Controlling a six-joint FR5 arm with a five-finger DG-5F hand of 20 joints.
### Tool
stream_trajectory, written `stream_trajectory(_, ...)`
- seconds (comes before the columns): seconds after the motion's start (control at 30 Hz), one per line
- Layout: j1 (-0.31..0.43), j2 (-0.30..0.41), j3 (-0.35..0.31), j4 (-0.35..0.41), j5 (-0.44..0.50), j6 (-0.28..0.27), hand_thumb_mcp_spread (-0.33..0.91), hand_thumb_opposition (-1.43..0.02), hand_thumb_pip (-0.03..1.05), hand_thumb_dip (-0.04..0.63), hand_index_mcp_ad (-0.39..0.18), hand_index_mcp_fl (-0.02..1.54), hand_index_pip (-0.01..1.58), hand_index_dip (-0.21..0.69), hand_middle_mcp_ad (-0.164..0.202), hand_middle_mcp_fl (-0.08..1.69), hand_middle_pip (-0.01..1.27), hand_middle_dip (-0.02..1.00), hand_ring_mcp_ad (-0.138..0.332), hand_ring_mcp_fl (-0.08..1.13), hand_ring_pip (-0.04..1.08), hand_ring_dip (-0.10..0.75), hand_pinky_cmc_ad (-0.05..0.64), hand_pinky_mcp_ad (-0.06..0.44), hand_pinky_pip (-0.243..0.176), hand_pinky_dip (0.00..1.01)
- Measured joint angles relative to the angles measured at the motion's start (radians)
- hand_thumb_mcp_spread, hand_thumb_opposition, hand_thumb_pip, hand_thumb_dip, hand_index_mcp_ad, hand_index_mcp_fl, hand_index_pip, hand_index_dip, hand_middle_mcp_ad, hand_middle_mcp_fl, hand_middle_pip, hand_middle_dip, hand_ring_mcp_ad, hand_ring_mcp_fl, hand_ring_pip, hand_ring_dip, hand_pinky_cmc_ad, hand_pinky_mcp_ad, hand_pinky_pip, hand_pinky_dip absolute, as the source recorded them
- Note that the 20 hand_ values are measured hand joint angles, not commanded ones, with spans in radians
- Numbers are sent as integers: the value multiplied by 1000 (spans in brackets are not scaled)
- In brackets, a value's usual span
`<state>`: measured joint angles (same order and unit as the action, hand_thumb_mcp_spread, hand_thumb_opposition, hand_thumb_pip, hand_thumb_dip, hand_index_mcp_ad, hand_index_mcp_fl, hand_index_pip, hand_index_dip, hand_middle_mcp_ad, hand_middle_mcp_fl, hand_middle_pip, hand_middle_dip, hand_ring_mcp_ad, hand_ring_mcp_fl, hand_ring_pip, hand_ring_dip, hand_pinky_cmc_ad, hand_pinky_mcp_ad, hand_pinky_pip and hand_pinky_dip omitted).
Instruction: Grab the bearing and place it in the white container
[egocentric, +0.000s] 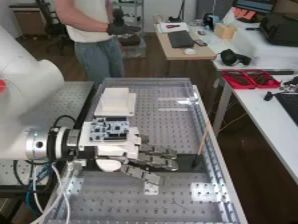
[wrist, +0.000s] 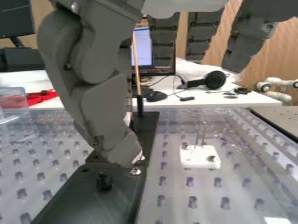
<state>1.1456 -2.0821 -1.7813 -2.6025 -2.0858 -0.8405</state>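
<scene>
Above the bench's middle, the hand (egocentric: 151, 156) reaches over a long black plate with its fingers extended and relaxed. The white container (egocentric: 116, 103) stands behind the hand, farther along the bench. In the wrist view the hand (wrist: 98, 82) has one thick digit pointing down at the black plate, while other fingers extend along the top. A small shiny metal piece (wrist: 136, 171) sits right by that digit's tip; whether it is the bearing I cannot tell, nor whether the two touch. No thing is visibly gripped.
The black plate (wrist: 100, 195) carries a dark knob (wrist: 104, 182) and a thin upright stick (egocentric: 203, 137). A small white block (wrist: 199, 156) with thin pins stands beside the plate. The bench's raised rail (egocentric: 216, 150) runs along the far side from the arm.
</scene>
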Motion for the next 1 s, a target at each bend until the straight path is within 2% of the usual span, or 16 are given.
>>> stream_trajectory(0.37, -5, 91, -68, 30, -15, 15, 567, -1012, 581, 298, -188, 360, 1443, 91, 84, 19, 129, 161, 143, -3, 80, 73, 387, 297, -91, 180)
stream_trajectory(0.6, 11, 192, -158, 55, -18, 27, 567, -1012, 581, 298, -188, 360, 1443, 91, 84, 19, 129, 161, 143, -3, 80, 73, 387, 297, -91, 180)
stream_trajectory(0.77, 57, 267, -231, 72, 23, 34, 567, -1012, 581, 298, -188, 360, 1443, 91, 82, 16, 129, 161, 145, -3, 79, 73, 384, 297, -89, 180)
stream_trajectory(1.0, 175, 376, -324, 74, 146, 32, 567, -1012, 581, 298, -188, 360, 1443, 91, 82, 16, 129, 161, 143, -3, 84, 73, 380, 297, -89, 182)
